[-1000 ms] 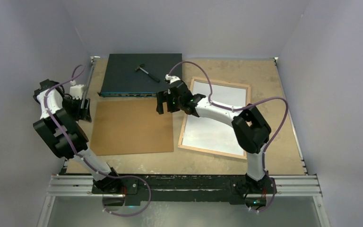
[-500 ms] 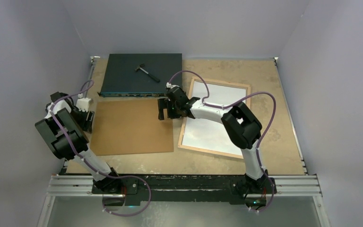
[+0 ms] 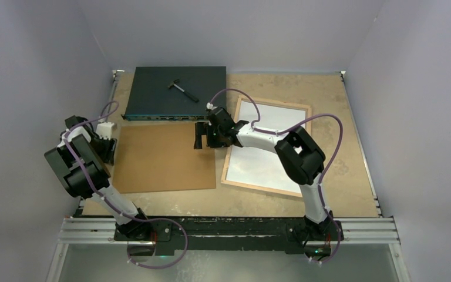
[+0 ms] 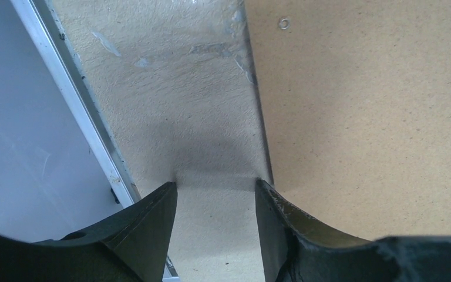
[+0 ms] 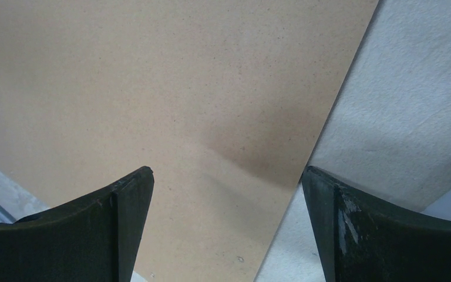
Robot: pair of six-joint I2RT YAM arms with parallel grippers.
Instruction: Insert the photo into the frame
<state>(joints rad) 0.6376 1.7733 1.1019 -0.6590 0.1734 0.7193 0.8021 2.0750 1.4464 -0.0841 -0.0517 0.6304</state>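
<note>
Right wrist: right pincer [image 5: 228, 171] wide open, empty, above backing board [image 5: 152, 88] edge. Board [image 3: 273, 120] beside pincer: likely thin, stiff, flat; pinch border.

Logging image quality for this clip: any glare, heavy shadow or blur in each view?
Top external: even light, but the frame's pale interior glares near white at its far end. Left wrist: soft dark shadow on the table ahead of the left gripper, grain sharp. Right wrist: faint shadow on the brown board between the right gripper's open fingers; no blur.
</note>
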